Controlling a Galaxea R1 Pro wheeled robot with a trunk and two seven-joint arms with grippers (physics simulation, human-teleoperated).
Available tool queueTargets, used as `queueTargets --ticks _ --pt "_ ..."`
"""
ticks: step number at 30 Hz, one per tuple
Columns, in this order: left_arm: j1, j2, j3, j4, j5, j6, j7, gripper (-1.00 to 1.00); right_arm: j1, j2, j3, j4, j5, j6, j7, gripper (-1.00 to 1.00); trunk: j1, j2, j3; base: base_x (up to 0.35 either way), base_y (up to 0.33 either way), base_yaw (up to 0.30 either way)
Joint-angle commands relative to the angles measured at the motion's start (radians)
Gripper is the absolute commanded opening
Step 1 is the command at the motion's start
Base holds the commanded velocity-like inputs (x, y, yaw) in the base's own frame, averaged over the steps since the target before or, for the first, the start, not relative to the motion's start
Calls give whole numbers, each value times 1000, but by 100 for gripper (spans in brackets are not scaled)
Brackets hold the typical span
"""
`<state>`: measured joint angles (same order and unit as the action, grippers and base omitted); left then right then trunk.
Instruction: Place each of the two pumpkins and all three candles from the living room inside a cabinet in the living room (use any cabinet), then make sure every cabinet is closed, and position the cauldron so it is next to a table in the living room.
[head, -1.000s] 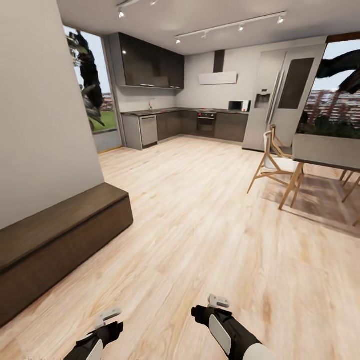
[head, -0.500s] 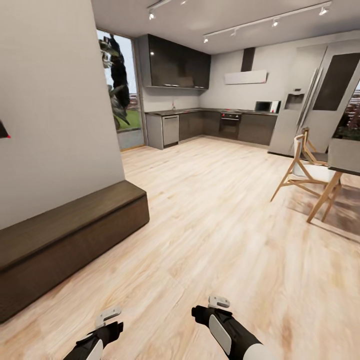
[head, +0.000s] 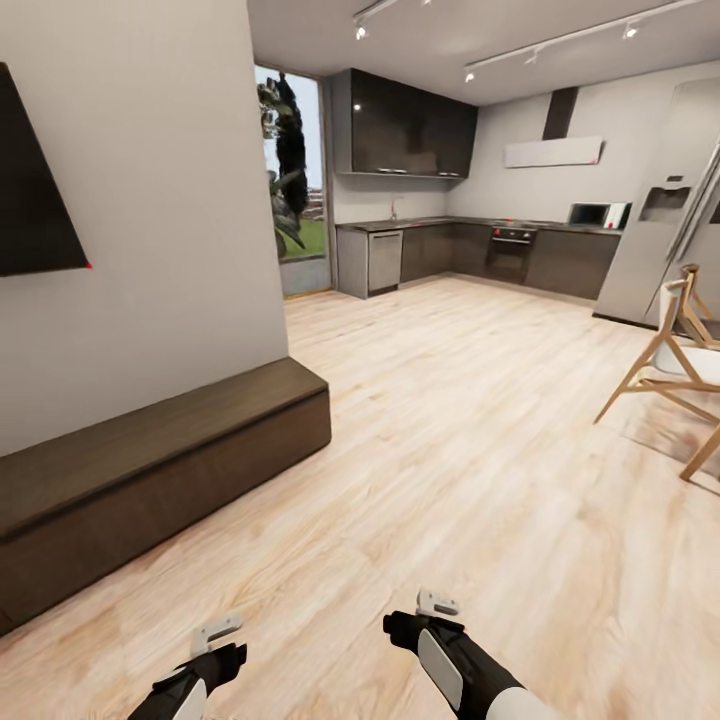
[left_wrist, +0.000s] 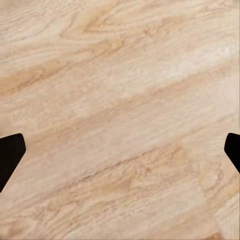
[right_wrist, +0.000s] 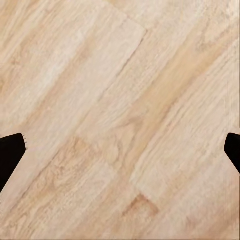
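The cabinet, a long low dark brown unit, runs along the white wall at the left of the head view, and its front looks flat and closed. My left gripper and right gripper hang low at the bottom of that view, above bare wooden floor. Each wrist view looks straight down at floorboards. In them the left gripper and right gripper are open and empty, with dark fingertips far apart at the sides. The pumpkins, candles, cauldron and table are out of view.
A black wall panel hangs above the cabinet. Far ahead lie dark grey kitchen units, a tall window and a fridge. A wooden chair stands at the right. Light wood floor stretches between them.
The camera has turned left, so the cabinet, kitchen and chair have slid right in the picture and the black wall panel has come into view. Both arms hold the same pose.
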<state>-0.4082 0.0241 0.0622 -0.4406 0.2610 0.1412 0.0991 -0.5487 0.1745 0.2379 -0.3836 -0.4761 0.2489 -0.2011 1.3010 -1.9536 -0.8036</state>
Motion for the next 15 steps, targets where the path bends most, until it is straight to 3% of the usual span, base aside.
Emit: queueTargets --ticks 1,15 --pt "0 0 0 -3 10 6 4 100 0 0 5 -2 -4 4 -8 100 0 0 -1 78 -81 281" --pt "0 -1 -1 -3 10 6 4 100 0 0 5 -2 -4 4 -8 100 0 0 -1 38 -74 281"
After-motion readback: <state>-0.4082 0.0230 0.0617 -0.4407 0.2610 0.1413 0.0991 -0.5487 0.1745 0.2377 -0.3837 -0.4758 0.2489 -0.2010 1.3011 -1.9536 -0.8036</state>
